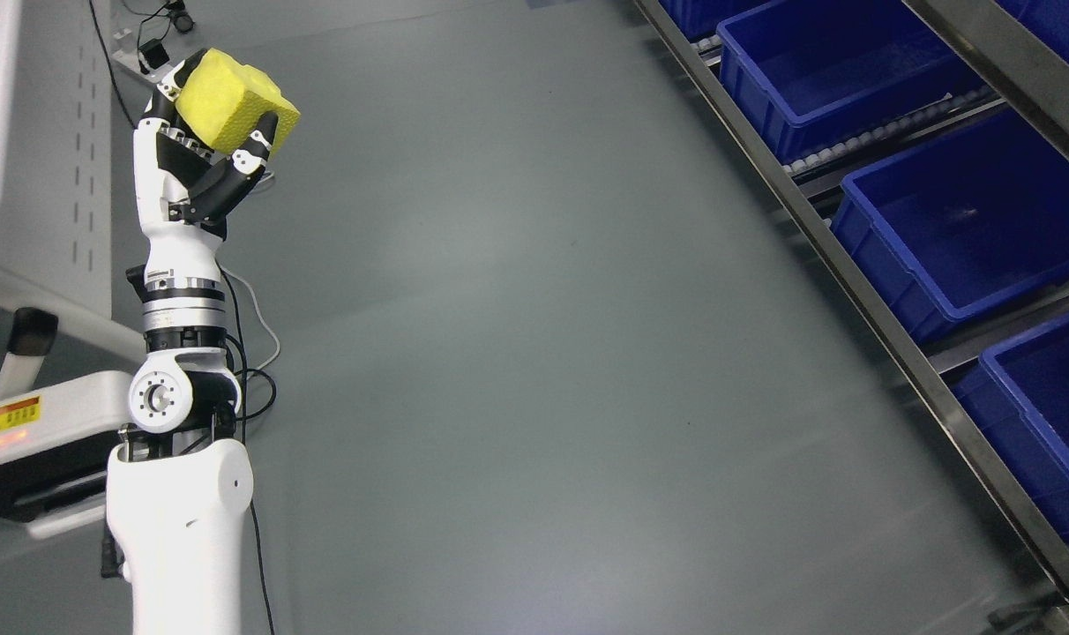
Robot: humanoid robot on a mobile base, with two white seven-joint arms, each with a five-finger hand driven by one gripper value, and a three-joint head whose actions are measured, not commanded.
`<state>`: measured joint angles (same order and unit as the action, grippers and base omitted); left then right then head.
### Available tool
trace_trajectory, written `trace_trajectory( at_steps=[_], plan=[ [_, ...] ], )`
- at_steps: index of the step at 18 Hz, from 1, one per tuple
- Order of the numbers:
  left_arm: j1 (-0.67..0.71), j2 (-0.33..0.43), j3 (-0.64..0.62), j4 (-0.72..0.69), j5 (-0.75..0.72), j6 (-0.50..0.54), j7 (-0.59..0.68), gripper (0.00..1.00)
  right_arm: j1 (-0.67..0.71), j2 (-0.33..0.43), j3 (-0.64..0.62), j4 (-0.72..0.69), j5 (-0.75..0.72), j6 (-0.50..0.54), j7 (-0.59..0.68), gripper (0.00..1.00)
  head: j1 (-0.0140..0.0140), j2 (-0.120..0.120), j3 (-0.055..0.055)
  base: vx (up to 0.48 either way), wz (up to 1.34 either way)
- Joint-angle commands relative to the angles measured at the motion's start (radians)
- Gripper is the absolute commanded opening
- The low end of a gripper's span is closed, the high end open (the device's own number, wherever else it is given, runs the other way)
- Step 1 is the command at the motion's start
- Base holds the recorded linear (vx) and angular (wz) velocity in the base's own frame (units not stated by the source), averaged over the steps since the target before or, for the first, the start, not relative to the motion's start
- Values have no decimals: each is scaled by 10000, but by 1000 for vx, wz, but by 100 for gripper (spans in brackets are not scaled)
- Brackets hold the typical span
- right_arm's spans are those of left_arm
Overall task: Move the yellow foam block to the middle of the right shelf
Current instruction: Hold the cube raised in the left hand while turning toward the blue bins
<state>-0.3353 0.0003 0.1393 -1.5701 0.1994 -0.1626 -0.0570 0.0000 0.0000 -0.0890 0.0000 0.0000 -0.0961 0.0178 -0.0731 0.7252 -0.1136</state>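
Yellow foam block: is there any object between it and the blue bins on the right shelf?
Nothing visible. The left hand holds the yellow foam block at upper left; only bare grey floor lies between it and the blue bins on the shelf rail.

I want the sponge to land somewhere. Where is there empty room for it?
The blue bins on the right shelf look bare inside. The grey floor between the shelf and the left hand holding the yellow block is open. The left edge is crowded with white equipment.
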Motion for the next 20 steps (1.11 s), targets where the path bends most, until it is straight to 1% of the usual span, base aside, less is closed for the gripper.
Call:
trace_trajectory(
  at_steps=[1,12,20],
  plan=[
    [-22,172,-165,-299,0,15,-182,41,-15,-175,0,-175,0,-5,6,100,0,0,0,381,-243],
    [9,172,-151,-437,0,30,-182,41,-15,-175,0,-175,0,-5,6,100,0,0,0,444,-254],
    [40,172,-258,-452,0,30,-212,41,-15,-175,0,-175,0,-5,6,100,0,0,0,515,-245]
  ],
)
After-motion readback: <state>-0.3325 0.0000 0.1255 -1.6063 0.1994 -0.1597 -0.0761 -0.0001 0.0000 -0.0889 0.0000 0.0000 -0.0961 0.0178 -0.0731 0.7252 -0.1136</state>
